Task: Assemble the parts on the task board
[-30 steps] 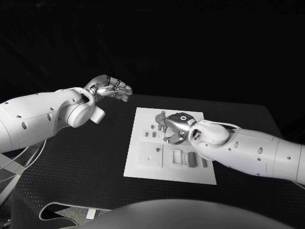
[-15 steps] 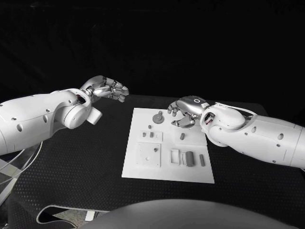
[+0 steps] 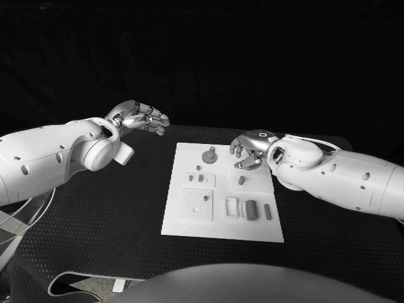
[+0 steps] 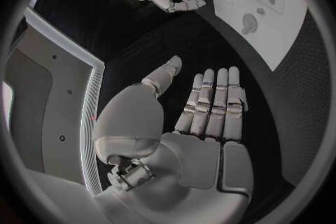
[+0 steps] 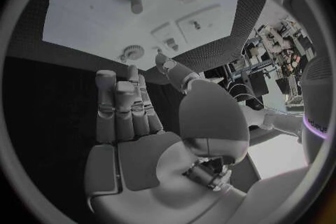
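The task board [image 3: 222, 218] is lying flat in the middle of the black desk [image 3: 120, 208], its long axis running away from the robot toward the desk's far edge. Judging by how things lie, the assembly is looking largely undone: several small grey parts are lying loose on the board, among them a round gear-like part [image 3: 209, 155] near the far end, a short peg [image 3: 242, 180] at mid-board, and a dark bar [image 3: 267, 211] lying along the board's long axis near the near end; whether the pieces in the square plate [image 3: 199, 204] are already seated, I cannot tell. The right hand [image 3: 247, 149] is hovering over the board's far right corner, its fingers [image 5: 119, 106] bent and curled around nothing. The left hand [image 3: 144, 117] is hanging above the desk, well apart from the board on its left, fingers [image 4: 213, 103] pressed side by side and likewise carrying nothing. Most of the work seems to be waiting.
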